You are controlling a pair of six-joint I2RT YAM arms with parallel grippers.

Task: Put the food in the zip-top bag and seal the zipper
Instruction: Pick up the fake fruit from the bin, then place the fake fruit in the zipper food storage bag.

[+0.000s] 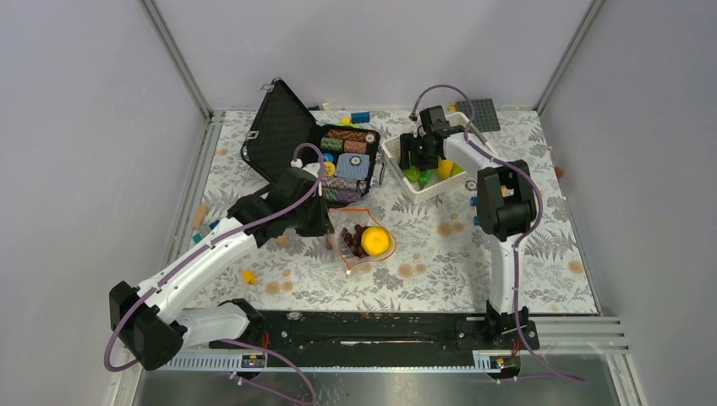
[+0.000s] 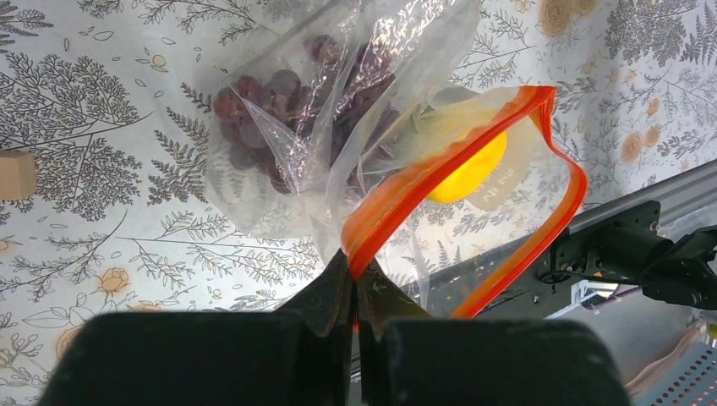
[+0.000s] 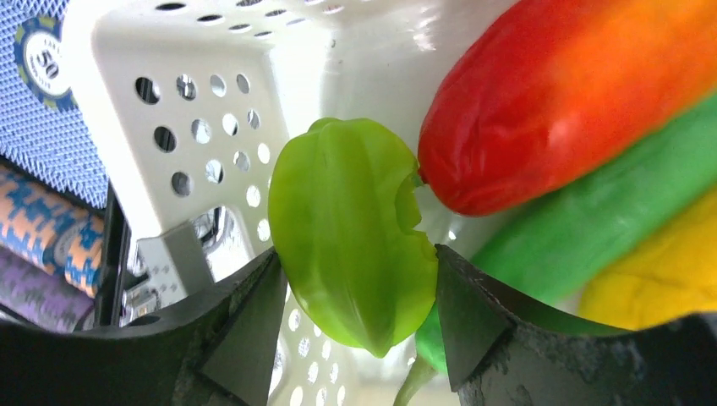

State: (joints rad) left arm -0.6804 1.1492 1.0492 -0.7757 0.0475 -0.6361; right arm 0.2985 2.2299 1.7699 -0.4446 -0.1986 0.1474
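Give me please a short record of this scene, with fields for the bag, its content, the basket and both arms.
bag: zip-top bag, zipper open
in bag: grapes, yellow fruit
left gripper: fingers shut on one end of the zipper
right gripper: fingers closed on the green pepper, inside the white basket
also in basket: mango, cucumber, yellow piece

A robotics lab test cell. Grey panels (image 1: 76, 127) in aluminium framing (image 1: 176, 55) enclose a fern-print table (image 1: 507, 271) with 2 arms (image 1: 203, 258) bolted on.
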